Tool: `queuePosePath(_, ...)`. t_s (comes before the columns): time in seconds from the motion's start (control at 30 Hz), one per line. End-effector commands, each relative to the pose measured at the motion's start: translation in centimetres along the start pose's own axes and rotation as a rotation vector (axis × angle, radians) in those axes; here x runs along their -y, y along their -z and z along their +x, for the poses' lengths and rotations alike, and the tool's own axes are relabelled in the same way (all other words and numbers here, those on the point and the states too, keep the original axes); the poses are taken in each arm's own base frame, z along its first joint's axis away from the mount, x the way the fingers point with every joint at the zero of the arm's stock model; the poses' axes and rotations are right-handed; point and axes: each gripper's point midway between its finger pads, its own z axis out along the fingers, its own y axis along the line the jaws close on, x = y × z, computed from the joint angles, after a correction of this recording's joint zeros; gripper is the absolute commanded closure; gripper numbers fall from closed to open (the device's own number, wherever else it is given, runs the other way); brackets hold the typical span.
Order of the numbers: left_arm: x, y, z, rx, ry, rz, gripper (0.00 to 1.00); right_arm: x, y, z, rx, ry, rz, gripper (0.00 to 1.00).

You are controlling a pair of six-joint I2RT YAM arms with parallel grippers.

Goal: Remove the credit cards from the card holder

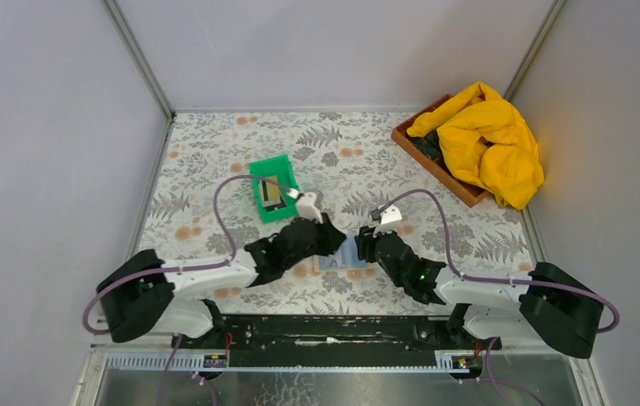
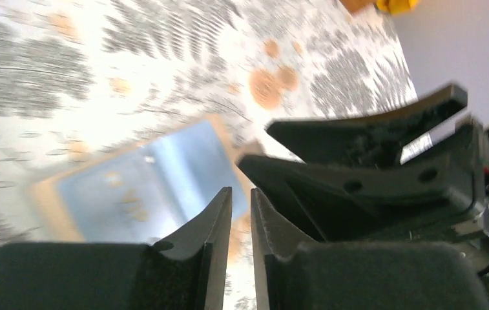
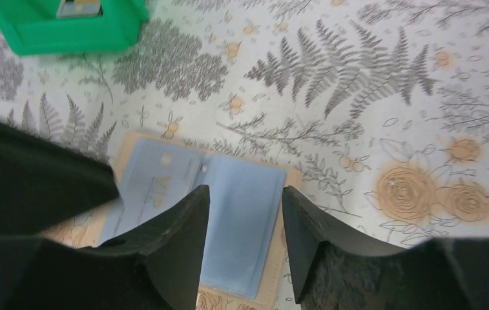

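Observation:
The card holder lies open on the patterned table, tan outside with blue-grey lining, and also shows between the arms and blurred. A greyish credit card with gold "VIP" lettering sits in its left panel. My right gripper is open, its fingers straddling the right panel with nothing between them. My left gripper hovers at the holder's left side, jaws a narrow gap apart and empty. In the top view, left gripper and right gripper nearly meet. Another card lies in the green bin.
The green plastic bin stands behind the left gripper, seen also at the top left. A wooden tray with a yellow cloth fills the back right corner. White walls enclose the table.

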Motion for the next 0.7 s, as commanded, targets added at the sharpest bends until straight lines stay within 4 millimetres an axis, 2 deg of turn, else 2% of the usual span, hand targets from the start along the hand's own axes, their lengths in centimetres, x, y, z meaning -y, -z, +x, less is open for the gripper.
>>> queuePosePath(0.0,-7.0,2.1,-0.7,0.037,0.02,-0.174,0.75,-2.9,-0.9,0.2,-0.059,0.012,-0.106,0.45)
queuePosePath(0.07,-8.3,2.8,-0.8,0.054,0.03,-0.207,0.75,-3.9,-1.3,0.9,-0.102,0.045,-0.146,0.43)
queuePosePath(0.23,-9.8,3.2,0.6,0.038,0.055,-0.237,0.75,-6.4,-1.6,1.9,-0.141,0.139,-0.221,0.42)
queuePosePath(0.33,-11.4,3.8,1.2,0.04,0.071,-0.3,0.75,-8.0,-1.7,2.8,-0.164,0.208,-0.235,0.41)
queuePosePath(0.43,-12.5,4.6,1.2,0.053,0.079,-0.353,0.75,-9.6,-1.8,3.9,-0.18,0.287,-0.249,0.42)
queuePosePath(0.53,-13.6,5.6,0.8,0.076,0.1,-0.411,0.7,-11.0,-1.8,4.5,-0.192,0.33,-0.262,0.41)
queuePosePath(0.67,-14.6,6.7,0.6,0.094,0.12,-0.452,0.64,-11.6,-2.1,5.5,-0.222,0.342,-0.276,0.42)
